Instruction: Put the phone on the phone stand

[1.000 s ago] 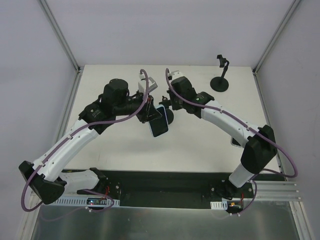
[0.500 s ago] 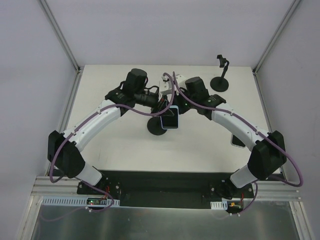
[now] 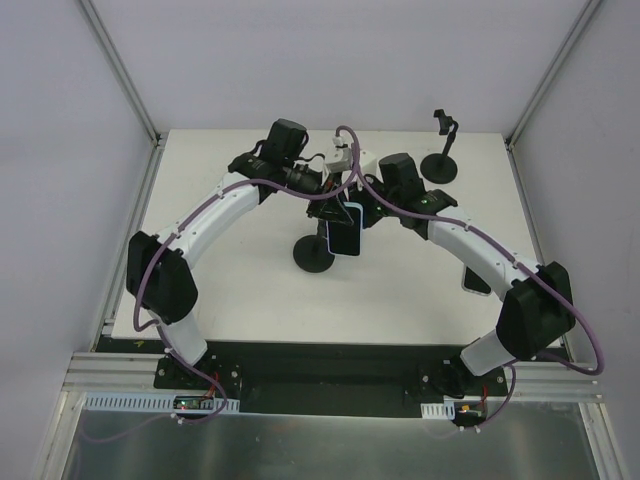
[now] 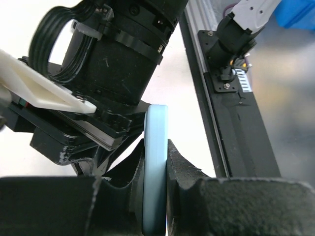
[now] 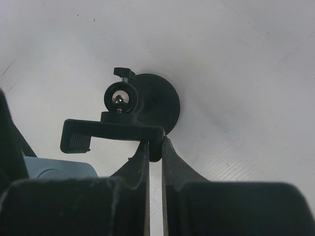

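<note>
Now, left gripper clamped on the blue phone, right gripper pinched tight on the phone stand

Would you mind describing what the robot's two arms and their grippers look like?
Both the left arm and the right arm have smooth white link shells joined by bulky black cylindrical joints. A purple cable loops loosely along each arm. The left gripper and right gripper are matte black, each with two blocky, tapering fingers. No markings are legible.
</note>
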